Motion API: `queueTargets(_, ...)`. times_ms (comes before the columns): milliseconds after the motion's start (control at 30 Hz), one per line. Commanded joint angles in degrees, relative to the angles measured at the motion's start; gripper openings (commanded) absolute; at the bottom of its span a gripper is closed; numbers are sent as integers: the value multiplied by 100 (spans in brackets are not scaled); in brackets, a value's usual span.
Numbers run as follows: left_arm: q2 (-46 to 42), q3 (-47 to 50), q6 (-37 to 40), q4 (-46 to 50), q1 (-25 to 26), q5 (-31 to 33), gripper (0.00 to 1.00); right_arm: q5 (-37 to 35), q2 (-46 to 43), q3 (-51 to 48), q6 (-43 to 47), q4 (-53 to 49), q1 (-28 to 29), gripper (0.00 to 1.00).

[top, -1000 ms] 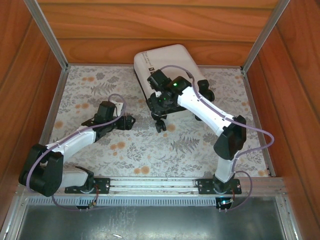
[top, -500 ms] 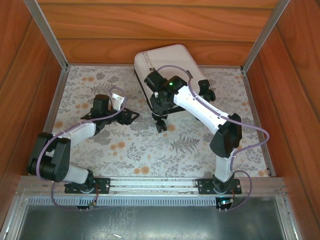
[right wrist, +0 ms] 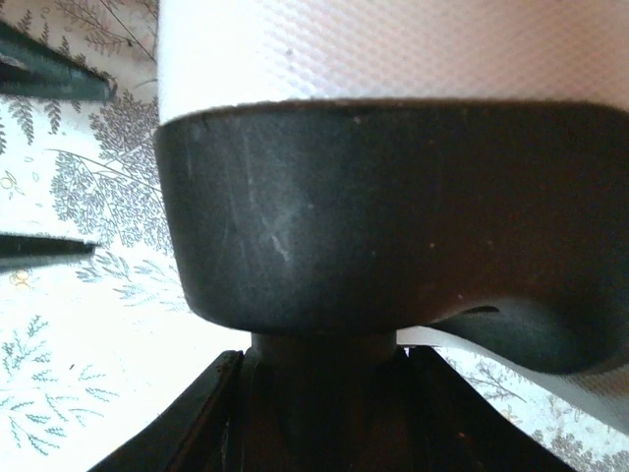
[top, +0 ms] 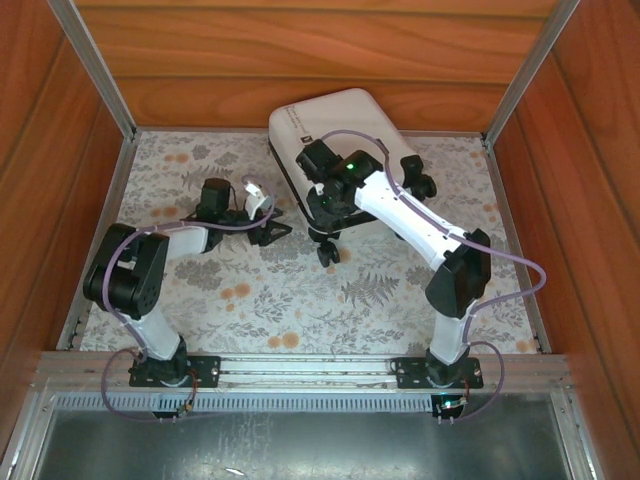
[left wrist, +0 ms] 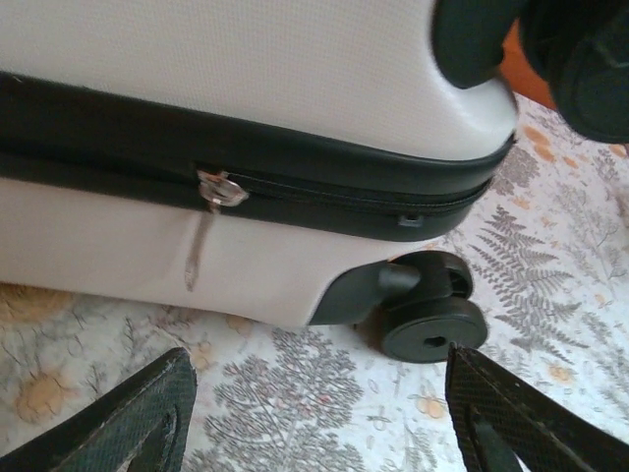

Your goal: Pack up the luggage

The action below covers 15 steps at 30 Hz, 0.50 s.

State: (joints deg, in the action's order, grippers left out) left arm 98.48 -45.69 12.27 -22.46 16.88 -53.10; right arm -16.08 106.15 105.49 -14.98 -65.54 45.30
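Left pincer (left wrist: 316, 393) hangs open just off the zip pull (left wrist: 221, 190) on the luggage (top: 335, 125), which lies at the far middle of the desk (top: 200, 300), by the back wall. Right pincer (right wrist: 324, 393) looks clamped on the black wheel mount (right wrist: 295, 226) at the near corner. Likely trouble — the small pull slips the fingers, or a tug rolls the luggage if that rounded mount slides free.

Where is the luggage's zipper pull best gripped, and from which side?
Probably the thin tab hanging below the slider, approached from the zippered side of the luggage, which the left gripper faces, jaws open. It lies flat against the shell, so pinch its edges.
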Motion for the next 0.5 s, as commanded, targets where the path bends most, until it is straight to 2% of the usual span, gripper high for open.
queueTargets(0, 250, -277, 482, -279, -49, -350, 71, -203, -554, 9, 116, 320, -134, 0)
queueTargets(133, 519, -459, 535, -469, -40, -231, 71, -168, -654, -71, 167, 390, -178, 0)
queueTargets(233, 679, -623, 542, -572, -1, -299, 66, -82, -666, -99, 187, 450, -205, 0)
queueTargets(467, 750, -699, 737, -627, 364, -159, 62, 22, -657, -97, 180, 489, -223, 0)
